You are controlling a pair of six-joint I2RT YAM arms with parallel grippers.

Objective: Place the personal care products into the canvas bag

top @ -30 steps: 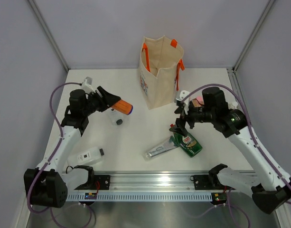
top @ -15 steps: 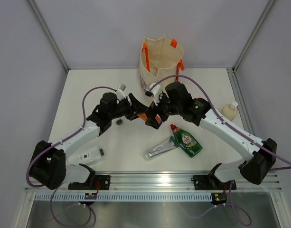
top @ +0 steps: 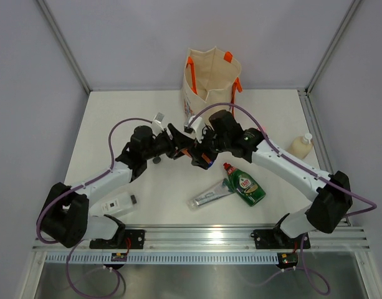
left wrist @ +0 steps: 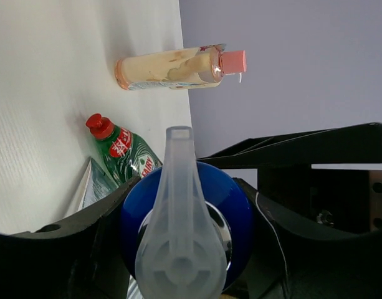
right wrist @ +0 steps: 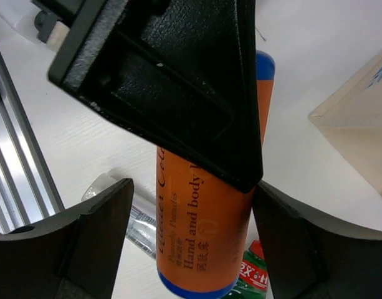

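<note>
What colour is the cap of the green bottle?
The cap is red; the left wrist view shows it best.

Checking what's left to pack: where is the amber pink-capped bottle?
Top view: the amber bottle sits by the table's right edge, right of the green bottle.

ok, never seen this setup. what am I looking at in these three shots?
Two robot arms bolted to a white table. The wide shot looks down from above and behind them; the other two come from a camera on each wrist. On the table: a green red-capped bottle, a silvery tube, a white bottle, an amber pink-capped bottle, and a canvas bag standing at the back. The left gripper holds an orange lotion bottle. The right gripper is open around it, a gap showing on one side, so this looks like a handover.
</note>
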